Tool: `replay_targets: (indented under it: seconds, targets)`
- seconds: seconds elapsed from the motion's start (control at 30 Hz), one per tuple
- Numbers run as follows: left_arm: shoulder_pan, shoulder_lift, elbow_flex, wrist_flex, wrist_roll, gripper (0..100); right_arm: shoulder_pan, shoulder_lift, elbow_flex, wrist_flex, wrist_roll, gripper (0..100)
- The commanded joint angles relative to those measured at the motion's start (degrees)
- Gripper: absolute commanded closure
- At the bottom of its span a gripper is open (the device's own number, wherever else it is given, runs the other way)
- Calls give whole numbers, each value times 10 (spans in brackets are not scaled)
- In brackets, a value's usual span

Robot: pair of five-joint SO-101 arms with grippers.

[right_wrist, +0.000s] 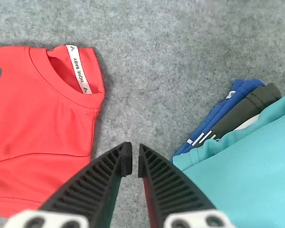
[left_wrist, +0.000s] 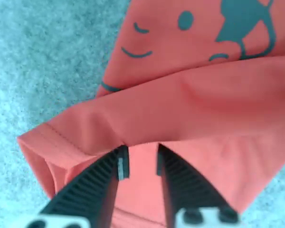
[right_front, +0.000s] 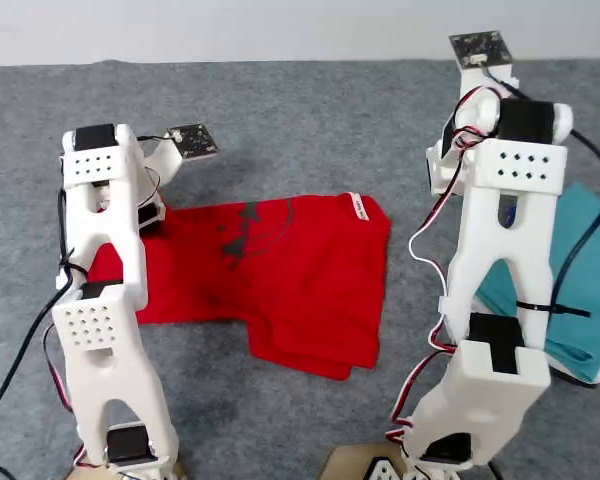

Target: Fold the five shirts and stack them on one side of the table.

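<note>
A red shirt [right_front: 290, 280] with a dark print lies partly folded in the middle of the grey table. My left gripper [left_wrist: 138, 161] is at the shirt's left edge, narrowly open. Its fingertips [left_wrist: 118, 164] rest on the red shirt [left_wrist: 204, 95] just short of a folded-over ridge, with red cloth in the gap. My right gripper [right_wrist: 132, 159] is shut on nothing, above bare table between the red shirt's collar [right_wrist: 73, 66] and a pile of folded shirts. A teal shirt [right_wrist: 247, 175] tops that pile, over a dark one [right_wrist: 247, 107] and a blue one [right_wrist: 218, 118].
The teal-topped pile [right_front: 580, 270] sits at the table's right side, partly behind the right arm [right_front: 500, 200]. The left arm [right_front: 105, 250] stands over the red shirt's left end. Grey table [right_front: 300, 110] stretches behind the shirt to the back wall.
</note>
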Motion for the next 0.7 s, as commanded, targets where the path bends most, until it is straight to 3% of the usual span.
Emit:
replay_targets:
  seconds: [0.0, 0.33, 0.67]
  targets:
    - [7, -41, -19, -10, 5, 873, -1, -36, -3, 22, -4, 963]
    - [8, 11, -12, -125, 7, 873, -1, -33, -3, 22, -4, 963]
    - [35, 44, -13, -154, 62, 878, -1, -32, -3, 22, -4, 963]
